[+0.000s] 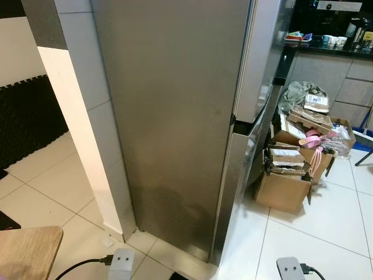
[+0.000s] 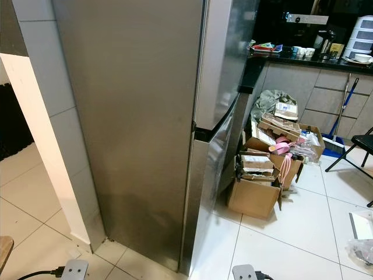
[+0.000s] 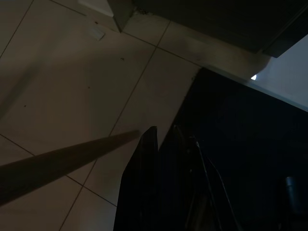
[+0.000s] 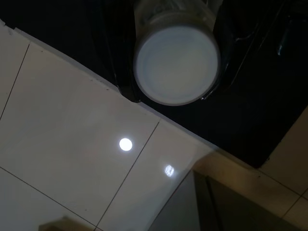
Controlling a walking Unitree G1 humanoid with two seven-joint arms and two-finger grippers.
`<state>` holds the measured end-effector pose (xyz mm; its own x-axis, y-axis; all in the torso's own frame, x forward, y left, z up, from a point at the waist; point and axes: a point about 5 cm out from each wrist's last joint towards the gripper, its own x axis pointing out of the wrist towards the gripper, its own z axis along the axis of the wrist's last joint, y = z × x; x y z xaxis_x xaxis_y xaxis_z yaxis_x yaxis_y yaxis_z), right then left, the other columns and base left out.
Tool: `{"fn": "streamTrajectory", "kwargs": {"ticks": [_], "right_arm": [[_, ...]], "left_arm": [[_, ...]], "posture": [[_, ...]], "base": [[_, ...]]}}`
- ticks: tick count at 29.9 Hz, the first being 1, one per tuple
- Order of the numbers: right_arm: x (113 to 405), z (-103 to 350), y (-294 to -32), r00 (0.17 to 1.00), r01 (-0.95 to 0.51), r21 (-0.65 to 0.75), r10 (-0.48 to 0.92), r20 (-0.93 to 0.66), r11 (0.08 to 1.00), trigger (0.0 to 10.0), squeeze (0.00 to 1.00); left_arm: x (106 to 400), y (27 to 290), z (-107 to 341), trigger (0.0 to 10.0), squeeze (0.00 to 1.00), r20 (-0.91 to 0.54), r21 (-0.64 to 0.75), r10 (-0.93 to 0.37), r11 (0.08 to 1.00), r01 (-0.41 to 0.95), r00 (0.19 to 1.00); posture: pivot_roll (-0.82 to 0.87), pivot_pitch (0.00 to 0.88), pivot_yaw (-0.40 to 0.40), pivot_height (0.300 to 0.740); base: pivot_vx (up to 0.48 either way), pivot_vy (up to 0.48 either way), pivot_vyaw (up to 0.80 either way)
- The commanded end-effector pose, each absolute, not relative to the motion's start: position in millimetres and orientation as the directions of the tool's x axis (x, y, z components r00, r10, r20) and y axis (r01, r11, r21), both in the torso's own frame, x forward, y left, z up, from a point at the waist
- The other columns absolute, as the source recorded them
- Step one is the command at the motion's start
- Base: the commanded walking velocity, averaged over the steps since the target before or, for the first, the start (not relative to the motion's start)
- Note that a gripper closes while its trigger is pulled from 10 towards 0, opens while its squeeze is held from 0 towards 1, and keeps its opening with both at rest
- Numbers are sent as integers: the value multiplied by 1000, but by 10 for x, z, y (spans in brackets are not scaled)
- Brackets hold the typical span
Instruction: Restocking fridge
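Observation:
The stainless-steel fridge [image 1: 175, 116] stands right in front of me, its broad side panel facing me. Its upper door [image 1: 256, 58] and lower door [image 1: 242, 157] sit along its right edge, both closed. In the right wrist view my right gripper [image 4: 173, 92] is shut on a round white container [image 4: 175, 65], above the glossy white floor tiles. My left gripper [image 3: 161, 139] hangs low over the tiles in deep shade, near the fridge's foot. Both grey wrists, left [image 1: 121, 262] and right [image 1: 290, 268], show at the bottom edge.
Open cardboard boxes [image 1: 285, 186] full of packages and pink items crowd the floor to the fridge's right. Behind them runs a dark kitchen counter [image 1: 326, 46]. A white tiled pillar [image 1: 87, 116] flanks the fridge's left. A wooden table corner [image 1: 26, 248] is at my lower left, a folding chair [image 2: 355, 146] far right.

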<state>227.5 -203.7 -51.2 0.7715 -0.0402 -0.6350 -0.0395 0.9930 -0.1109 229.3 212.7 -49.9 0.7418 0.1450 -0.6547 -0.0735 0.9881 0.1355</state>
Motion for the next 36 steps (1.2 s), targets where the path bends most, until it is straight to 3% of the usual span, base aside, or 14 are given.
{"fn": "streamTrajectory", "kwargs": {"ticks": [1,36], "right_arm": [[2246,-526,-2090,759,-38,-122,-50,-649,992,10000,0],[2202,-563,-2032,756,-14,-105,-59,-652,994,10000,0]], "left_arm": [[2239,2107,-536,10000,0,-663,132,138,989,-67,736],[2342,2040,-486,10000,0,-654,125,111,991,-37,748]], "posture": [[-19,22,-47,740],[-35,63,-10,740]], "base": [[0,0,0],[0,0,0]]}}
